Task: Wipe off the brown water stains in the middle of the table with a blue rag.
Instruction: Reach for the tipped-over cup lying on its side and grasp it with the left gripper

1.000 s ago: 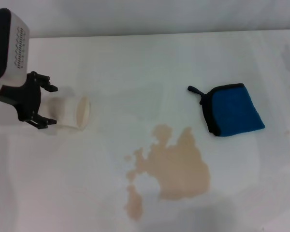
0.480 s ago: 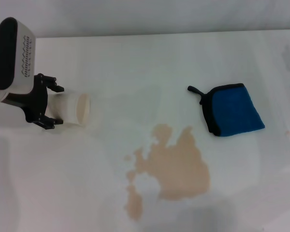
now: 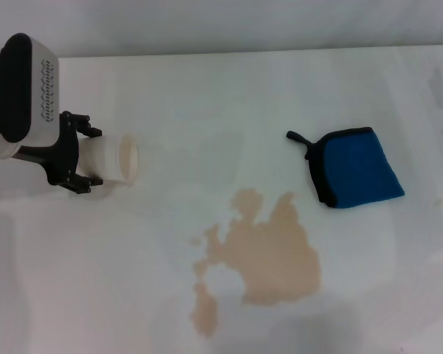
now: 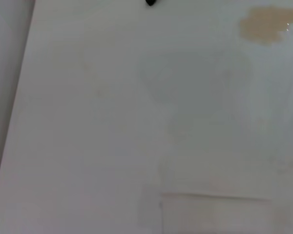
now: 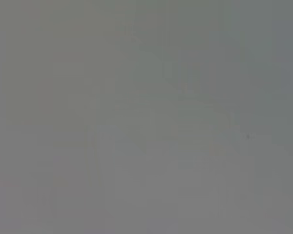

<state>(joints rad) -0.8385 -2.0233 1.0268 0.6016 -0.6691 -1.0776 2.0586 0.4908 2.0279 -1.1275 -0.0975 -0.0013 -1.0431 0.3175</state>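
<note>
The brown water stains [image 3: 269, 247] spread as a tan lobed puddle in the middle of the white table [image 3: 207, 96], with small drops at its left. Beyond the puddle and to its right, the blue rag [image 3: 358, 168] lies folded, its black loop pointing left. Far to the left, my left gripper [image 3: 91, 158] is shut on an off-white paper cup [image 3: 122, 160] that lies on its side with its mouth toward the puddle. The left wrist view shows bare table [image 4: 112, 122] and an edge of the stains [image 4: 268, 23]. My right gripper is out of view.
The table's far edge meets a grey wall [image 3: 221, 22] at the back. The right wrist view is plain grey with nothing recognisable.
My left gripper has moved a little to the right and toward the far edge, taking the paper cup with it. The rag and the stains have not moved.
</note>
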